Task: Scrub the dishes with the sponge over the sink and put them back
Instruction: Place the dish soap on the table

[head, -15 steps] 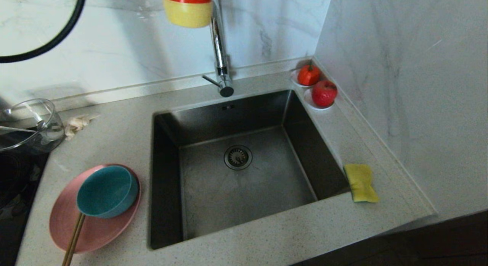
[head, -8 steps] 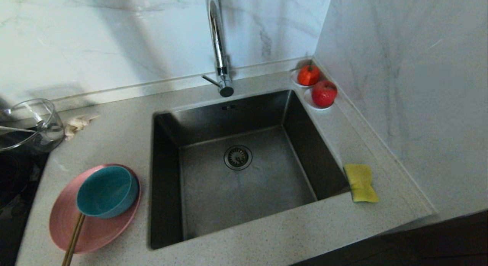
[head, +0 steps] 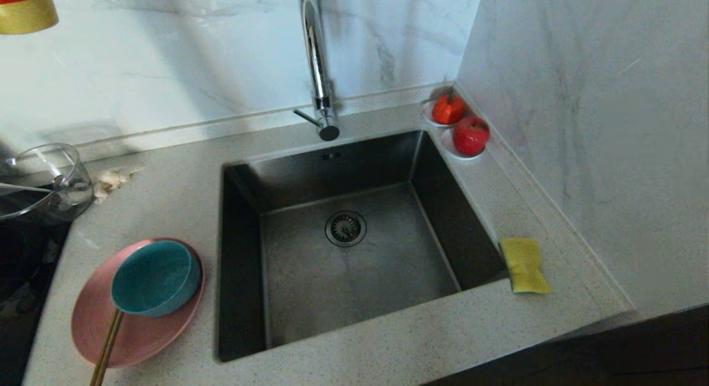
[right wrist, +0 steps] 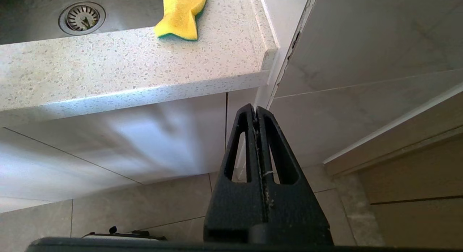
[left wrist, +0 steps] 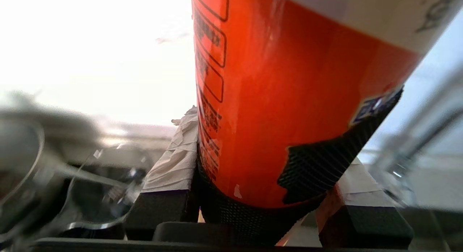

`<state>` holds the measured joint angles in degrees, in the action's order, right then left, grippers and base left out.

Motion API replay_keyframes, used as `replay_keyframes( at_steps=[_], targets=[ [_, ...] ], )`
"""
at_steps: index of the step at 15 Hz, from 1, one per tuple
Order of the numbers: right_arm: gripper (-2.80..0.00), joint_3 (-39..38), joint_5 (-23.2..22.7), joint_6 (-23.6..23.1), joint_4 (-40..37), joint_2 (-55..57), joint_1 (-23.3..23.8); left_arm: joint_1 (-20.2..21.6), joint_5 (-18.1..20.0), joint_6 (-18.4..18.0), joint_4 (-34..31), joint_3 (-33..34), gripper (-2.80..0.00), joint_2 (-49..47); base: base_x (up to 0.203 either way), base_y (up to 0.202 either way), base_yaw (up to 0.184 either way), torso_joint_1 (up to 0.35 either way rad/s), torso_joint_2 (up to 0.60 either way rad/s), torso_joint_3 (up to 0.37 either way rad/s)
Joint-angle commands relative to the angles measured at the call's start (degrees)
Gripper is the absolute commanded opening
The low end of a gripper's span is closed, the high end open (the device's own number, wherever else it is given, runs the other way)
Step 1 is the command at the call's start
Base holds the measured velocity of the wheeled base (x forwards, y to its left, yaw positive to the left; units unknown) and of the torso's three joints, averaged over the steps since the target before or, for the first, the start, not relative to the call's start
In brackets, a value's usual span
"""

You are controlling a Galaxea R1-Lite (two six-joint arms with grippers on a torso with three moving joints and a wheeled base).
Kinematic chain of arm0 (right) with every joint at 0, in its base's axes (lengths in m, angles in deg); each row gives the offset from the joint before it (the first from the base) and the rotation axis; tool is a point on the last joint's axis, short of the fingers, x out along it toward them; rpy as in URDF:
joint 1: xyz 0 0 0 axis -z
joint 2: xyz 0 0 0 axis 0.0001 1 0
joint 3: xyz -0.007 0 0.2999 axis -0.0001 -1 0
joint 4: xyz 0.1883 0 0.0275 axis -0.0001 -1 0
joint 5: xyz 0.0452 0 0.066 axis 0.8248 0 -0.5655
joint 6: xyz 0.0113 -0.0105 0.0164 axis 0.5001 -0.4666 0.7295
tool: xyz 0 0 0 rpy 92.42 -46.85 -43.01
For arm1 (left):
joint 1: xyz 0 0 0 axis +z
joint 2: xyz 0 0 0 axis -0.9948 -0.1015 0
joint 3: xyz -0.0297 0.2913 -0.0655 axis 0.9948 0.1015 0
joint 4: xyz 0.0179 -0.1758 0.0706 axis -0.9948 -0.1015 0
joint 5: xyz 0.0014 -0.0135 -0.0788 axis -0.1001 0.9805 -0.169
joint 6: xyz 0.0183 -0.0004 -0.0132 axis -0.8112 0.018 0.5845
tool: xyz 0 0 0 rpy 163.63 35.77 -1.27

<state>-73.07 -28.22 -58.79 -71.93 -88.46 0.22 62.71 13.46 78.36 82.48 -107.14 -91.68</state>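
Speckled stone tabletop [head: 388,341] frames the head view: the sink [head: 343,258] stands bare, the sponge [head: 523,264] lies at its right rim, and the pink plate [head: 133,330] carries the teal bowl [head: 155,278] and chopsticks [head: 108,344] on its left. At the left wrist, the left end effector [left wrist: 264,208] pinches an orange bottle [left wrist: 289,100]. At the right wrist, the right end effector [right wrist: 256,112] hangs below the tabletop, pressed together. Scrubbing looks unstarted; next likely calls for parking the bottle, then fetching the sponge.
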Motion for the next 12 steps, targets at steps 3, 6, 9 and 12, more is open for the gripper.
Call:
replay_keyframes(
  at_steps=[3, 6, 9, 12],
  targets=[
    [-2.80, 0.0, 0.0, -0.1, 0.0, 0.0, 0.0, 8.4, 1.7, 6.9, 0.2, 5.4, -2.80, 0.2, 0.000, 0.000, 0.000, 0.000, 0.00, 0.000],
    [-2.80, 0.0, 0.0, 0.0, 0.0, 0.0, 0.0, 13.1, 3.6, 13.5, 0.7, 10.5, -2.80, -0.9, 0.000, 0.000, 0.000, 0.000, 0.00, 0.000],
    [-2.80, 0.0, 0.0, 0.0, 0.0, 0.0, 0.0, 17.6, 5.9, 17.6, 1.6, 12.3, -2.80, -3.1, 0.000, 0.000, 0.000, 0.000, 0.00, 0.000],
    [-2.80, 0.0, 0.0, -0.1, 0.0, 0.0, 0.0, 18.4, 5.9, 18.6, 5.2, 14.6, -2.80, -6.2, 0.000, 0.000, 0.000, 0.000, 0.00, 0.000]
  ],
)
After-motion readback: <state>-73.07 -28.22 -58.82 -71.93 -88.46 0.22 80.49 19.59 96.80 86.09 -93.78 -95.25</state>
